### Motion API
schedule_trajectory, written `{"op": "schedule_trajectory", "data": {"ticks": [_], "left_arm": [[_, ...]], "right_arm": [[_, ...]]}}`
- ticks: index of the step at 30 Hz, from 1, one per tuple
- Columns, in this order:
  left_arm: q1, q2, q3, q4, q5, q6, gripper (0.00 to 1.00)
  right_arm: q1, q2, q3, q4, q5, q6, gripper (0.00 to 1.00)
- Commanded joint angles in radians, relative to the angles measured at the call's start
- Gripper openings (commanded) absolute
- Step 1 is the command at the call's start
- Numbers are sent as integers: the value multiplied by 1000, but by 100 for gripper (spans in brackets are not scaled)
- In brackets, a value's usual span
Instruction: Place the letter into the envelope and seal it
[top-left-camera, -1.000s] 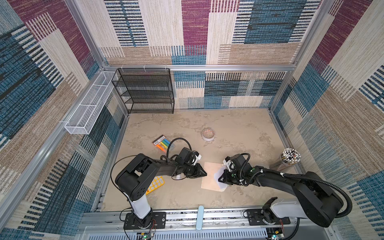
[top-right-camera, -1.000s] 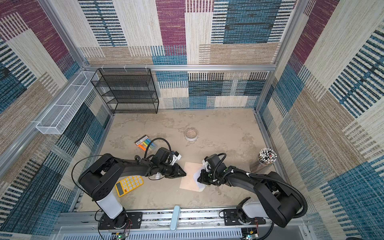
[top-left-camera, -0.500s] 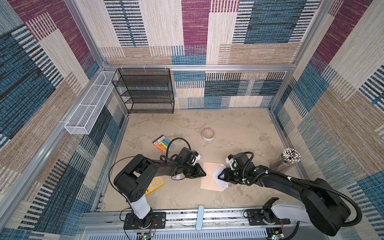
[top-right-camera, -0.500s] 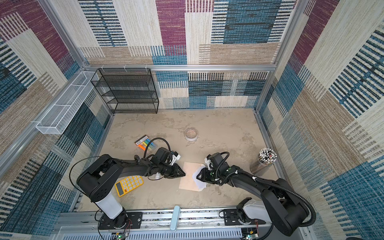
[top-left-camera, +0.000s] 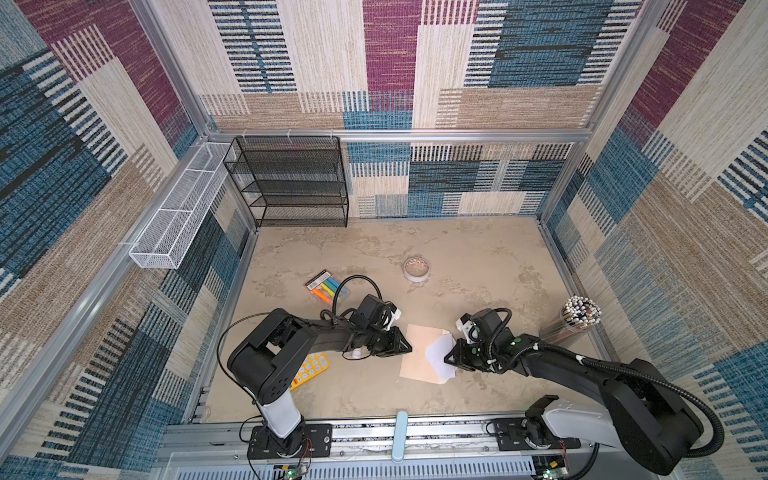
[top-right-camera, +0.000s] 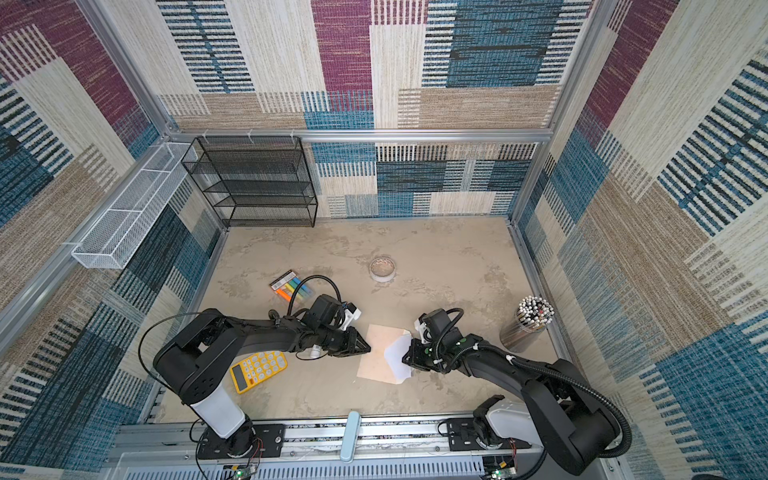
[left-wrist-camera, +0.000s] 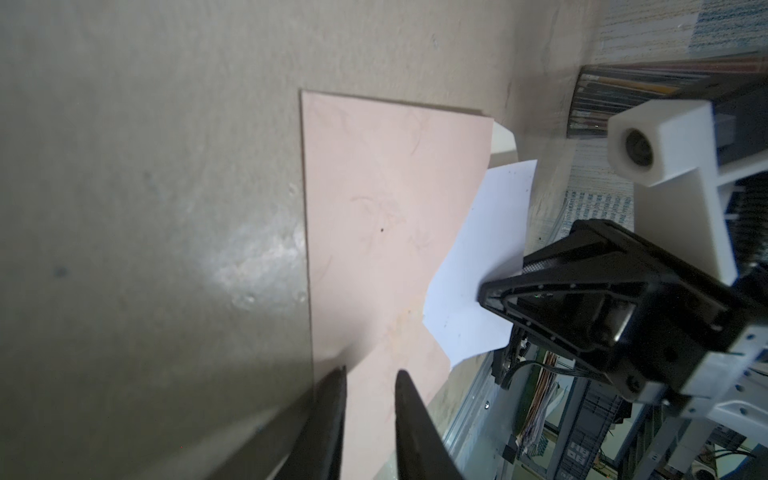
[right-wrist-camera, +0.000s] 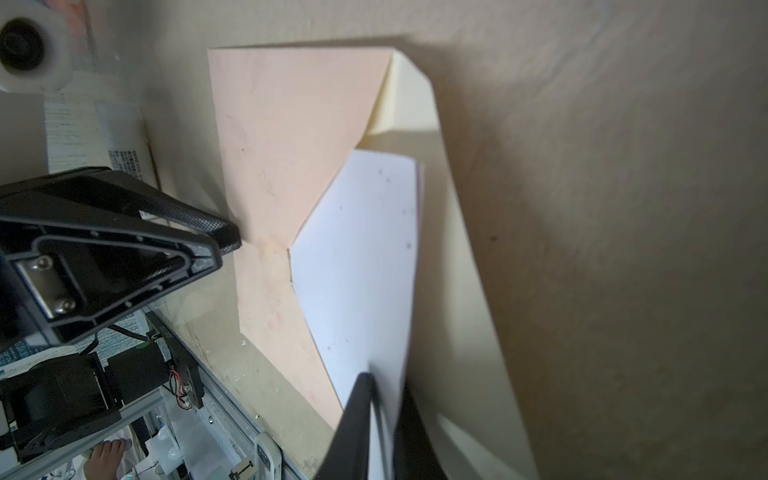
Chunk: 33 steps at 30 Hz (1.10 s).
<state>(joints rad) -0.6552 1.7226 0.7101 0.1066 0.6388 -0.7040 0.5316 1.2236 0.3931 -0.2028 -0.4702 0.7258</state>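
Right wrist view: the right claw (right-wrist-camera: 384, 380) is closed on the near edge of the letter (right-wrist-camera: 361, 249), with the white sheet pinched between its two black fingers. The letter sits partly inside the envelope (right-wrist-camera: 286, 145). Its far part passes under the V-shaped peach edge of the pocket, and the rest lies outside, over the open cream flap (right-wrist-camera: 449, 291). The sheet is turned at an angle to the envelope. A few small dark specks show on the white surface.

Left wrist view: the left claw (left-wrist-camera: 370, 376) has its fingers slightly apart, with a narrow gap between the tips. The tips are at the envelope edge opposite the flap, and peach paper shows in the gap. Whether the tips press on the paper cannot be told from here.

Both top views: the envelope lies flat on the table (top-left-camera: 457, 257), near the front rail, between the two claws. The left claw meets its left edge. The right claw holds the letter at its right side.

Other items, all well apart from the envelope:
- yellow calculator (top-left-camera: 311, 365), beside the left arm and partly under it
- pack of highlighters (top-left-camera: 328, 287), behind the left arm
- roll of tape (top-left-camera: 417, 268), toward the middle of the table
- cup of pencils (top-left-camera: 579, 316), by the right wall
- black mesh rack (top-left-camera: 291, 183), in the back left corner
- white wire basket (top-left-camera: 178, 220), hung on the left wall
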Motion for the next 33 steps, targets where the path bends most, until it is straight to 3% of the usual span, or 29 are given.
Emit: {"op": "schedule_trajectory", "data": {"ticks": [1,9,33], "left_arm": [[2,6,-12,-126,-112,2,26],[2,10,-14,-118,-111,-2,26],[1,14,-15,-93,-73,-21,29]], "right_arm": [[-13,-22,-23,59,-22,40,5],[-30,-84,-81,118,-28,111,0],[-30,-13,-83,237,-63,145,1]]}}
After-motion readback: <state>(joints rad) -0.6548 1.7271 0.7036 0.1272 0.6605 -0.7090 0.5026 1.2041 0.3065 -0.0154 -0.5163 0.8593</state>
